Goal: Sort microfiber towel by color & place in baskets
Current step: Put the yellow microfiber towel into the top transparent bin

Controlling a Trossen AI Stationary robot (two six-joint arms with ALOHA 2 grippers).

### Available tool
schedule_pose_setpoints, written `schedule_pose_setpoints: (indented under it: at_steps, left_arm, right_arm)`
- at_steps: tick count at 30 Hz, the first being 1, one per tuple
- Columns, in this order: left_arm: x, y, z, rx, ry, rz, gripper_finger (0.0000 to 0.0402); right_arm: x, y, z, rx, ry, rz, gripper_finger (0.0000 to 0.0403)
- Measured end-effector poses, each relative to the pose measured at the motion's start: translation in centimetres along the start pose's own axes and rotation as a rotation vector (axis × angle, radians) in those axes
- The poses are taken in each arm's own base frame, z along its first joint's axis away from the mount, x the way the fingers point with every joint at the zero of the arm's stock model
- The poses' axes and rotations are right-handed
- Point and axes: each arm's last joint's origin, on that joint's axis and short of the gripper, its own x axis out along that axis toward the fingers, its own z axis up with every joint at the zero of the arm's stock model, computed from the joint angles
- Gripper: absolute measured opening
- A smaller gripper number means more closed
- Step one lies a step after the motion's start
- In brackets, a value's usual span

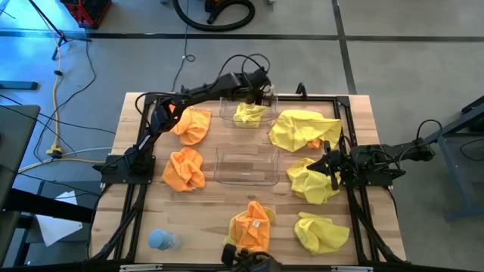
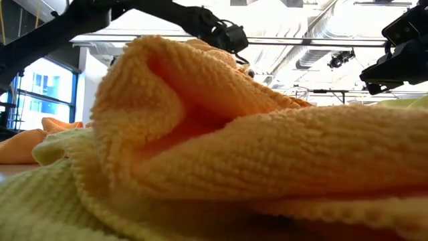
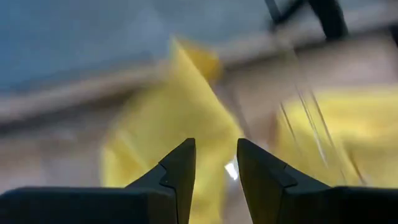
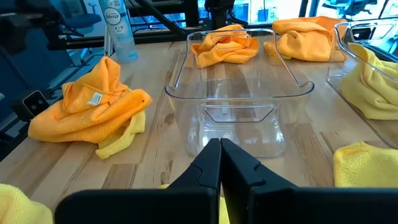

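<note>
My left gripper (image 1: pixel 261 97) hangs open over the far see-through basket (image 1: pixel 227 113). A yellow towel (image 1: pixel 249 113) lies rumpled in that basket and another on the table at the far right shows blurred below the fingers in the left wrist view (image 3: pixel 161 130). The near basket (image 1: pixel 246 165) holds nothing and also shows in the right wrist view (image 4: pixel 239 106). My right gripper (image 1: pixel 330 165) is shut above a yellow towel (image 1: pixel 310 183) at the right. Three orange towels (image 1: pixel 193 125) (image 1: pixel 184 168) (image 1: pixel 252 224) and one more yellow towel (image 1: pixel 302 130) (image 1: pixel 321 230) lie on the table.
A pale blue spray bottle (image 1: pixel 161 240) stands at the near left corner. A black metal frame (image 1: pixel 344 102) runs around the work area. An orange towel (image 2: pixel 234 134) lies right in front of the low camera and blocks most of that view.
</note>
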Motion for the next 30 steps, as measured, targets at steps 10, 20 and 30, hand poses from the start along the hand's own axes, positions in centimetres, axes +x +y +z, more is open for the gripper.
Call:
schedule_pose_setpoints:
  at_steps: [10, 20, 30]
  left_arm:
    - [3.5, 1.5, -0.2, -0.05, 0.069, 0.003, 0.0105]
    - [5.9, 1.3, -1.6, -0.054, 0.199, -0.055, 0.0105]
    - [6.3, 1.3, -2.6, -0.034, 0.328, -0.103, 0.0105]
  right_arm:
    - [0.0, 0.0, 0.0, 0.0, 0.001, 0.0, 0.0]
    - [0.0, 0.0, 0.0, 0.0, 0.001, 0.0, 0.0]
    - [0.0, 0.0, 0.0, 0.0, 0.0, 0.0, 0.0]
